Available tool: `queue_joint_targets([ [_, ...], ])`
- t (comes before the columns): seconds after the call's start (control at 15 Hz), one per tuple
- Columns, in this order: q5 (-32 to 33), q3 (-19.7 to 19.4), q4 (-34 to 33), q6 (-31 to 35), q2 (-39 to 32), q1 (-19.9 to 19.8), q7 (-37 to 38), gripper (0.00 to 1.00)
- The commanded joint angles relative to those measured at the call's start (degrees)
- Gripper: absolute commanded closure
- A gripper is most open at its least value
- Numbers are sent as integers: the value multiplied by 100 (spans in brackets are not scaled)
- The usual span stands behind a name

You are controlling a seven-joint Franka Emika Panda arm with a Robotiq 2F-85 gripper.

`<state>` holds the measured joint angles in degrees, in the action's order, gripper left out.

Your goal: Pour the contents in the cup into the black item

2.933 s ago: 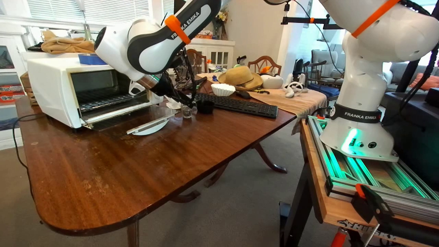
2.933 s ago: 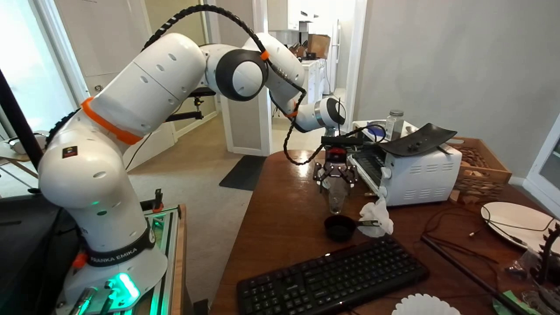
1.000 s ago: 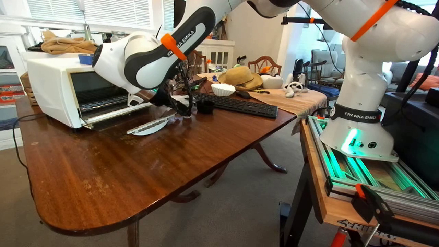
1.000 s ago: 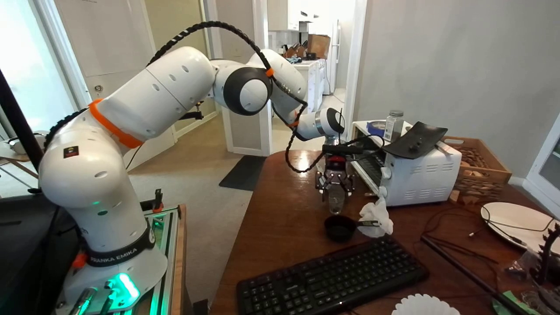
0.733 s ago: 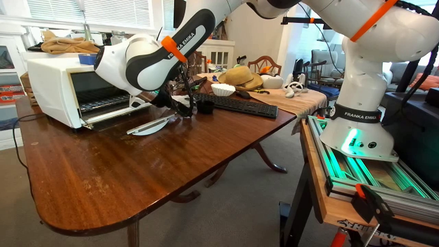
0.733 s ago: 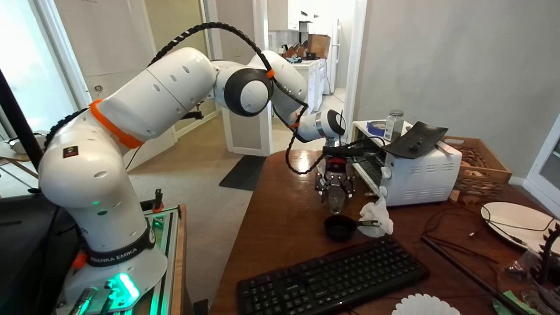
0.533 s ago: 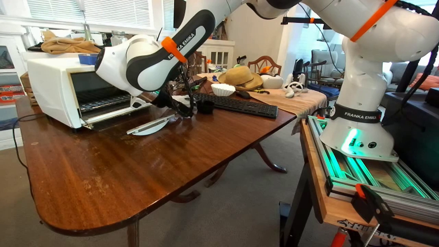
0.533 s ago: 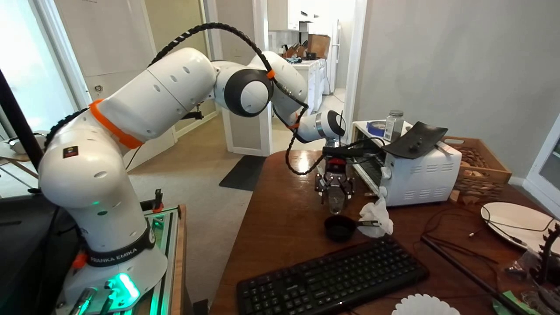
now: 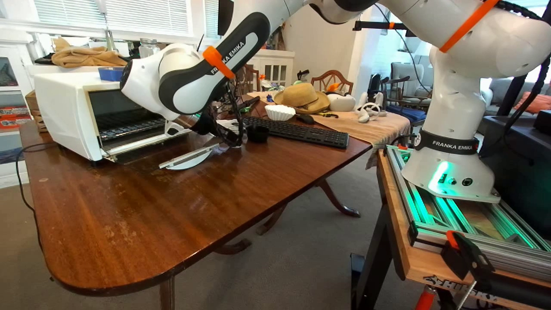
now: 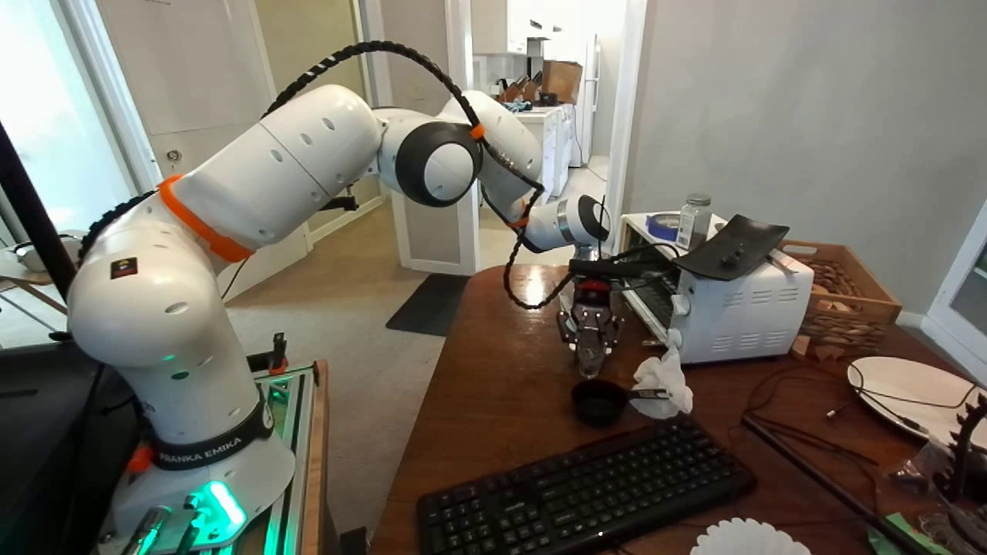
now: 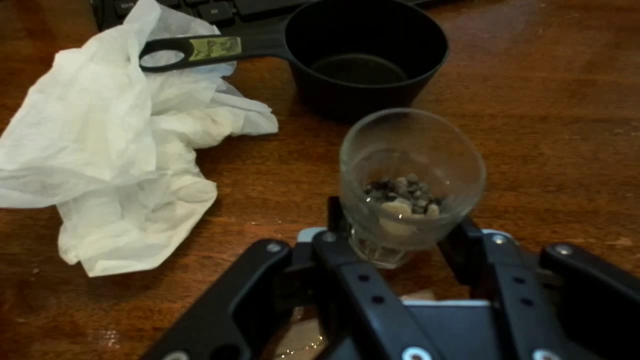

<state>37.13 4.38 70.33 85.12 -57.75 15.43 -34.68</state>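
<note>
The arm (image 10: 308,158) is leaning out from its base (image 10: 262,466), which is standing well apart from the black measuring cup (image 11: 360,102). The elbow (image 10: 436,163) is bending well above the level of that cup. In an exterior view, the forearm (image 9: 202,86) is sloping down to a wrist (image 9: 144,82) that is sitting higher than the black measuring cup, on the side of it away from the base. From the wrist the gripper (image 11: 401,220) is slanting downward, its tips hanging low, just beside the black measuring cup.

The glass cup (image 11: 415,150) is standing upright between the two fingers (image 11: 371,288), just beside the black measuring cup but apart from it, on the side facing away from the keyboard (image 10: 586,493). The fingers are flanking the glass cup closely, one on each side; whether they are pressing on it cannot be told. Small grey, black and pale pieces (image 11: 407,197) are lying in the bottom of the glass cup.

The black measuring cup is resting upright on the table (image 11: 550,150), its handle (image 11: 262,46) extending over crumpled white paper (image 11: 110,140). In both exterior views the toaster oven (image 10: 748,316) is standing well apart from the black measuring cup.
</note>
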Motion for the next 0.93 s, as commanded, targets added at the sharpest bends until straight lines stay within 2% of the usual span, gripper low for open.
queue_joint_targets([
  [0.0,-42,39,-76,-181,-60,-7,62,77],
  [0.53,-287,170,143,-1094,544,104,885,77],
  [0.67,-436,238,227,-1150,675,73,1135,77],
  [0.87,-744,299,593,-843,976,-52,1506,77],
])
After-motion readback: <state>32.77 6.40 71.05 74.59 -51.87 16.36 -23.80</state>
